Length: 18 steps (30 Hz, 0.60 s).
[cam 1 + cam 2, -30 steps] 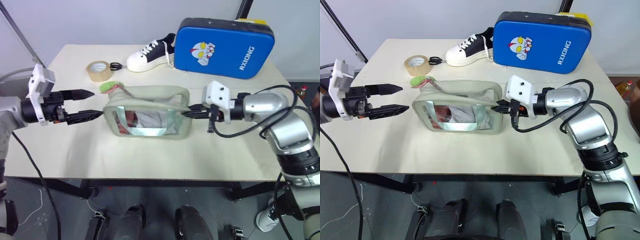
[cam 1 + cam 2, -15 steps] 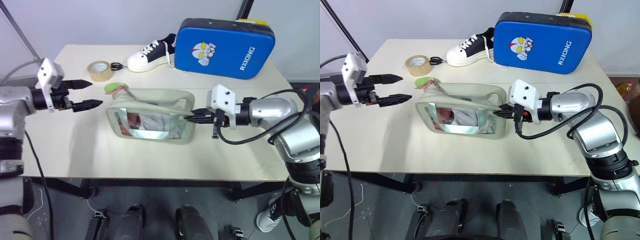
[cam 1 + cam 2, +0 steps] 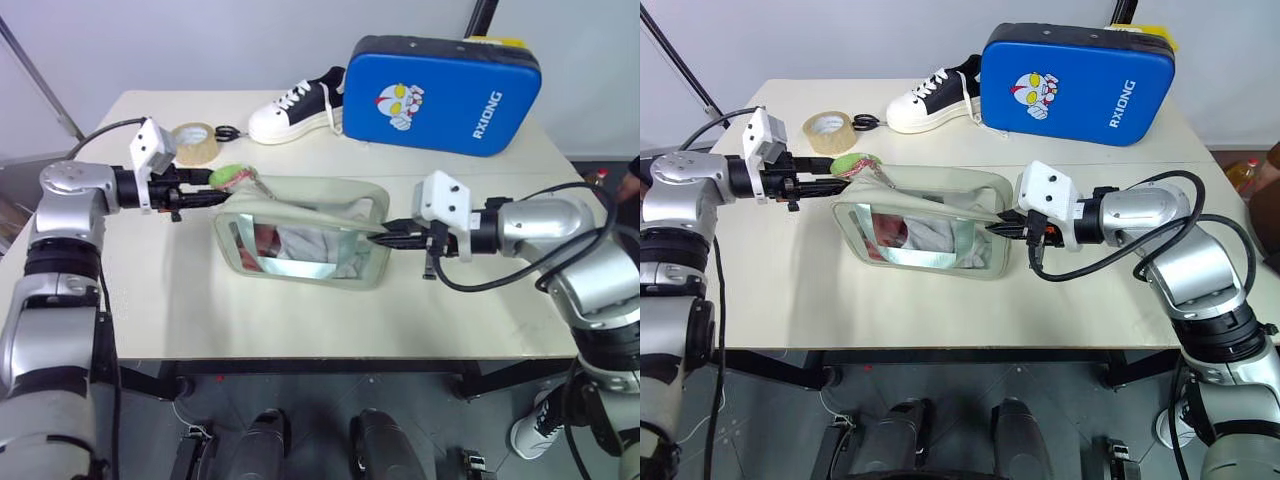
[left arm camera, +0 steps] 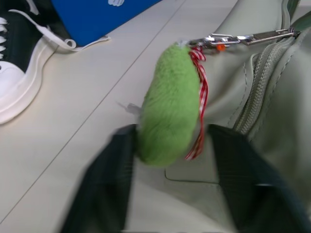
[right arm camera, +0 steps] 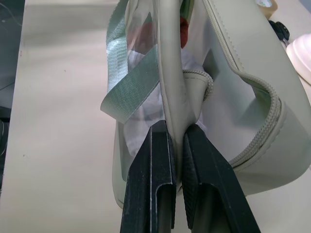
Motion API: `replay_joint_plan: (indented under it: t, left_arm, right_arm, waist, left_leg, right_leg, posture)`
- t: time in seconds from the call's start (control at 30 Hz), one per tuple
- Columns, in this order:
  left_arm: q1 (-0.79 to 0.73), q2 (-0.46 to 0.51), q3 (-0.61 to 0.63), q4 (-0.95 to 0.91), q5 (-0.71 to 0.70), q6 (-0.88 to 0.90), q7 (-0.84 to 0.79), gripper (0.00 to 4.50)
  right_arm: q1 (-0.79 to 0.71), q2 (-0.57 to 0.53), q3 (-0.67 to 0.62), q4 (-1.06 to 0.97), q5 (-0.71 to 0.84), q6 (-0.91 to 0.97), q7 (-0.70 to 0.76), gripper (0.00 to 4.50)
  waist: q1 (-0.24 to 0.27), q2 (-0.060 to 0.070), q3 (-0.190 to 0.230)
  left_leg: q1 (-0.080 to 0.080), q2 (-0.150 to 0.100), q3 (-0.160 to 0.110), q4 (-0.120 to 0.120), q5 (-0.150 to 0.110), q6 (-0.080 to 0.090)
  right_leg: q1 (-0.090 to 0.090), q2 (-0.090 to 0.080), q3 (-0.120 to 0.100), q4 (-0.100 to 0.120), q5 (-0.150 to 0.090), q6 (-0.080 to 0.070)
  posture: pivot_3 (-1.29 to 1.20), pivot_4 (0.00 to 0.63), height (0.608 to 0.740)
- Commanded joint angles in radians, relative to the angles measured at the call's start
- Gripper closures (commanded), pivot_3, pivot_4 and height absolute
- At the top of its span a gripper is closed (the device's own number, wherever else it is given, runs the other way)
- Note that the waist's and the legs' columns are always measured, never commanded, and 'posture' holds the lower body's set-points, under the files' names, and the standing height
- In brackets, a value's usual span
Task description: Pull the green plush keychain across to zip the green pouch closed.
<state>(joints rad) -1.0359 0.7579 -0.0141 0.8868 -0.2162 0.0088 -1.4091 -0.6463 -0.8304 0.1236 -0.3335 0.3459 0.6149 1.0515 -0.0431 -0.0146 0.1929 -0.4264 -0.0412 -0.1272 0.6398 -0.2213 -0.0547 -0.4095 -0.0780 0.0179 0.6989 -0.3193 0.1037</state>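
The green pouch (image 3: 310,195) lies mid-table with its clear window facing me and its top zipper gaping. At the pouch's left end lies the green plush keychain (image 3: 226,177), clipped to the zipper by a metal chain (image 4: 233,38) and tied with a red-and-white ribbon. My left gripper (image 3: 208,196) reaches in from the left. Its two fingers are still open on either side of the plush keychain's (image 4: 170,107) lower end. At the pouch's right end, my right gripper (image 3: 385,237) is shut on the rim (image 5: 172,97).
Behind the pouch stand a tape roll (image 3: 195,142), small scissors (image 3: 232,131), a black-and-white shoe (image 3: 295,105) and a blue padded case (image 3: 440,80). The table's front edge (image 3: 300,352) runs close below the pouch.
My left gripper has travelled right, up to the pouch's left end, and its open fingers are closing around the plush keychain. The right gripper has kept its hold on the rim.
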Motion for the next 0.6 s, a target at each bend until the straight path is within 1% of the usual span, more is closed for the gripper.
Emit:
replay_joint_plan:
  t: [0.03,0.17,0.33,0.4,0.47,0.6]
  left_arm:
    - [-0.044,0.030,0.032,0.010,0.004,-0.025,-0.018,4.45]
    - [-0.060,0.044,0.035,0.011,0.008,-0.030,-0.040,4.45]
    - [-0.075,0.093,0.004,-0.053,-0.005,0.085,-0.173,4.45]
    - [-0.059,0.146,-0.051,-0.127,-0.074,0.155,-0.203,4.45]
    - [-0.070,0.178,-0.076,-0.159,-0.122,0.184,-0.205,4.45]
    - [-0.115,0.146,-0.054,-0.234,-0.205,0.291,-0.205,4.45]
  right_arm:
    - [-0.002,-0.016,-0.042,-0.044,0.014,-0.001,-0.007,4.50]
    - [0.005,-0.017,-0.041,-0.048,0.016,-0.001,-0.010,4.50]
    - [0.013,-0.019,-0.041,-0.049,0.016,-0.007,-0.010,4.50]
    - [0.013,-0.020,-0.040,-0.050,0.017,-0.007,-0.008,4.50]
    - [0.012,-0.019,-0.036,-0.046,0.016,-0.010,-0.007,4.50]
    - [0.007,-0.011,-0.026,-0.037,0.011,-0.018,-0.009,4.50]
  waist:
    - [-0.001,0.000,0.000]
    - [-0.001,0.000,0.000]
    - [-0.003,0.000,0.000]
    - [-0.004,0.000,0.000]
    - [-0.005,-0.001,0.000]
    - [0.001,-0.001,0.000]
  left_leg:
    - [0.000,0.000,0.000,0.000,0.000,0.000]
    - [0.000,0.000,0.000,0.001,0.000,0.000]
    - [0.000,0.000,0.000,0.001,0.000,0.000]
    - [0.000,0.000,0.000,0.001,0.000,0.000]
    - [0.000,0.001,-0.001,0.001,0.000,0.000]
    - [0.000,0.002,-0.002,0.002,0.000,0.000]
  right_leg:
    - [0.000,0.000,0.000,0.000,0.000,0.000]
    - [0.000,0.000,0.000,0.000,0.000,0.000]
    - [0.000,0.000,0.000,0.001,0.000,0.000]
    - [0.000,0.001,0.000,0.001,0.000,0.000]
    - [0.000,0.001,0.000,0.001,0.000,0.000]
    - [0.001,0.001,-0.002,0.001,0.000,0.000]
  posture:
    - [0.00,0.150,0.695]
    - [0.00,0.150,0.695]
    - [0.00,0.150,0.695]
    - [0.00,0.150,0.695]
    - [0.00,0.150,0.695]
    - [0.00,0.150,0.695]
